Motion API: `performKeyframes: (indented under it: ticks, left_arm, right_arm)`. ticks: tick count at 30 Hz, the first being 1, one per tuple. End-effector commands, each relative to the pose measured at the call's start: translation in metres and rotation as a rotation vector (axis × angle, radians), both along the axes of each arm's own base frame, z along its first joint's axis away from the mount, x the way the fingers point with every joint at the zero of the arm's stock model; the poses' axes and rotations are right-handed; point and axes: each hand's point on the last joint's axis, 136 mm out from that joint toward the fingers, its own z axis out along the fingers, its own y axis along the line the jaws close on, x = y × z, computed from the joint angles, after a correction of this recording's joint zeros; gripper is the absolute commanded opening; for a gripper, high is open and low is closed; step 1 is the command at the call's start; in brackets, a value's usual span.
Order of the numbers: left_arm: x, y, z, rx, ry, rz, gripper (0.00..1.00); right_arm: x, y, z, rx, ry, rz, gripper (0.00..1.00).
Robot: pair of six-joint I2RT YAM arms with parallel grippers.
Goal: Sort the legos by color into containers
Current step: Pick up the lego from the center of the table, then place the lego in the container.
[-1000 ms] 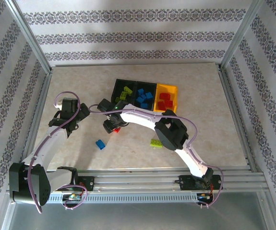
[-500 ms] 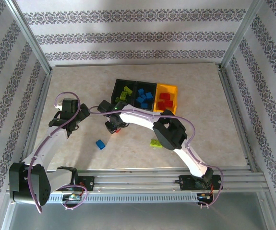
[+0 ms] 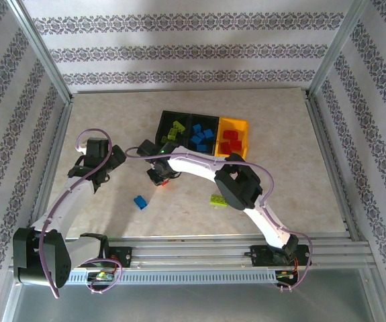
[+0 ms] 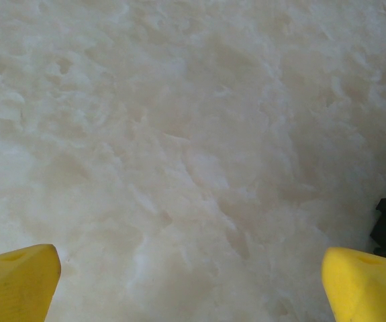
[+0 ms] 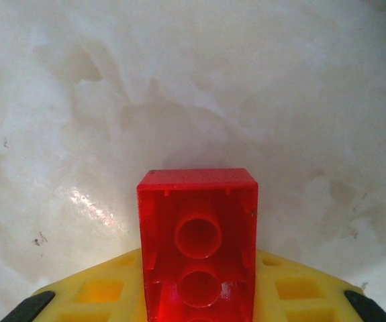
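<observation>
Right pincer (image 5: pixel 197 298) is clamped on a red lego (image 5: pixel 197 228). I'd lift straight up before swinging to the yellow-orange bin (image 3: pixel 236 121), ahead and right of it.

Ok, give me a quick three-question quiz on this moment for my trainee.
1. True or false: the left claw is shut on a brick.
2. Which brick does the right claw hold? A blue, B red, C lime green.
3. What colours are the two loose bricks lying on the table?

Key
1. False: it is open above bare table.
2. B, the red brick.
3. One blue brick and one lime green brick.
</observation>
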Motion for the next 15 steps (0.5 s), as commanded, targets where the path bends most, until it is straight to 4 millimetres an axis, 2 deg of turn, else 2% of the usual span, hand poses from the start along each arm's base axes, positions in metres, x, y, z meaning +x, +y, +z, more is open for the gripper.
performKeyframes:
  ticks: [1,7,15]
  left_arm:
    - [-0.007,0.005,-0.009,0.002,0.036,0.017,1.00]
    - [-0.003,0.004,-0.009,-0.006,0.023,0.019,1.00]
    - [-0.001,0.003,-0.007,-0.012,0.015,0.013,1.00]
  right_arm:
    - [0.004,-0.021,0.004,0.010,0.031,-0.096,0.22]
    - [0.010,-0.043,0.025,0.052,-0.004,-0.158,0.20]
    - [0.014,-0.066,0.076,0.086,-0.116,-0.188,0.20]
